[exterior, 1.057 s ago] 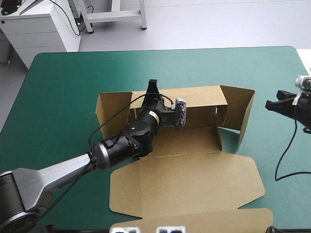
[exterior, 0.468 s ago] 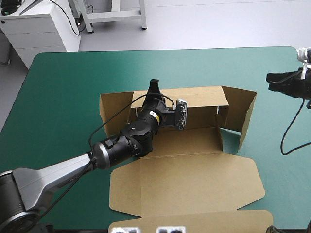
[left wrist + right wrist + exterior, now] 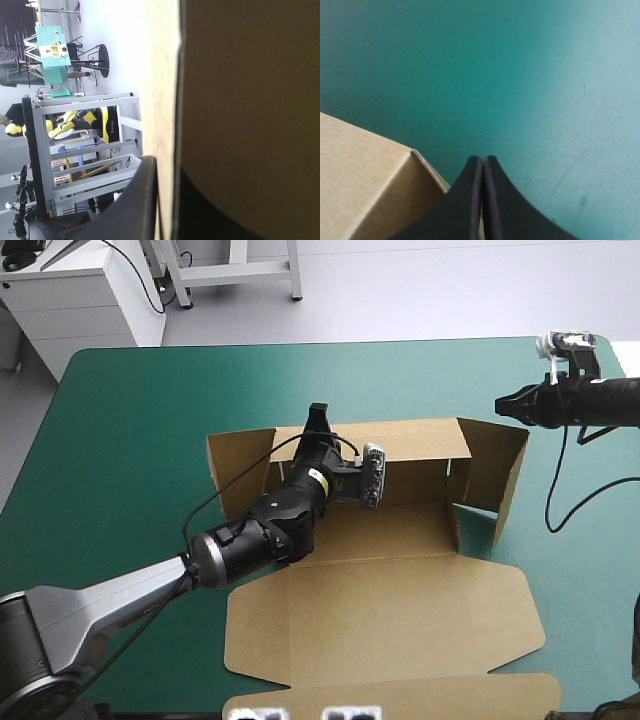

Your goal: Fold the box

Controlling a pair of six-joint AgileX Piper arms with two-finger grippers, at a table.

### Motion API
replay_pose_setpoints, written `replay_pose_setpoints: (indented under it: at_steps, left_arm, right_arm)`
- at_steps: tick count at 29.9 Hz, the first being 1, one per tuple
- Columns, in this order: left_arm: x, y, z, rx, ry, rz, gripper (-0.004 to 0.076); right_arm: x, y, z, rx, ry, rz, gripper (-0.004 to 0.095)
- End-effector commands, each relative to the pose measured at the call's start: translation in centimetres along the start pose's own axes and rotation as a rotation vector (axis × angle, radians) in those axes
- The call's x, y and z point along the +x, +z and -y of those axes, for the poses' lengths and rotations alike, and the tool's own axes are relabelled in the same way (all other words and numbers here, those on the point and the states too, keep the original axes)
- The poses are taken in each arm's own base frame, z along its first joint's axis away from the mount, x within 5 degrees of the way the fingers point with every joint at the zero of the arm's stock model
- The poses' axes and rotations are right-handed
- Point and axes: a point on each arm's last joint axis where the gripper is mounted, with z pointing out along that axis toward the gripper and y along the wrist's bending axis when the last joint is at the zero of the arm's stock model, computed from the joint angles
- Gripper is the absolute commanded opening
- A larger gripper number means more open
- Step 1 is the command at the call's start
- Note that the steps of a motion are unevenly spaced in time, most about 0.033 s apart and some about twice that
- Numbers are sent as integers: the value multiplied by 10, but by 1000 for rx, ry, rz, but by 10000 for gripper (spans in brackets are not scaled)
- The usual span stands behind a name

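The box (image 3: 400,610) is found mid-way across the counter (image 3: 140,420), walls partly raised, lid flat. The left hand (image 3: 317,416) is clamped on its far wall. The right hand (image 3: 507,402), fingers pressed together, is poised beside the right wall. The board is judged light and stiff; wall edges are recommended for gripping.

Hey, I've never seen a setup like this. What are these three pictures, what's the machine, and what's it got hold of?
This is a robot with two arms, each ending in a black two-fingered claw. One picture looks down from above; the other two come from cameras on the wrists. On the teal-green table lies a brown cardboard box, partly folded: far wall and side flaps up, lid flat. The left claw is clamped on the top of the far wall, seen edge-on in its wrist picture. The right claw is shut, holds nothing, and hovers beside the box's right flap.
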Motion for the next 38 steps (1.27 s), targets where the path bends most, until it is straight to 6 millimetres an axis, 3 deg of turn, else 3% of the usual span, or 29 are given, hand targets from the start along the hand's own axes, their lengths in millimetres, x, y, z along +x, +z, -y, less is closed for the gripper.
replay_pose_setpoints:
  at_steps: [1,8,15,24,31,38]
  left_arm:
    - [-6,-13,-13,-43,-20,73,-8]
    - [-6,-13,-13,-41,-23,73,-8]
    - [-6,-13,-13,-41,-23,73,-8]
    - [-6,-13,-13,-41,-23,73,-8]
    - [-6,-13,-13,-41,-23,73,-8]
    - [-6,-13,-13,-41,-23,73,-8]
  right_arm:
    - [-9,-9,-8,5,-11,29,-3]
    - [4,-8,-10,-36,-41,-103,-3]
    - [9,-20,-24,-68,-89,-121,-2]
    - [56,-16,-33,-58,-100,-90,-3]
    - [80,-8,-39,-99,-148,-9,-2]
    - [91,-7,-35,-61,-173,-65,33]
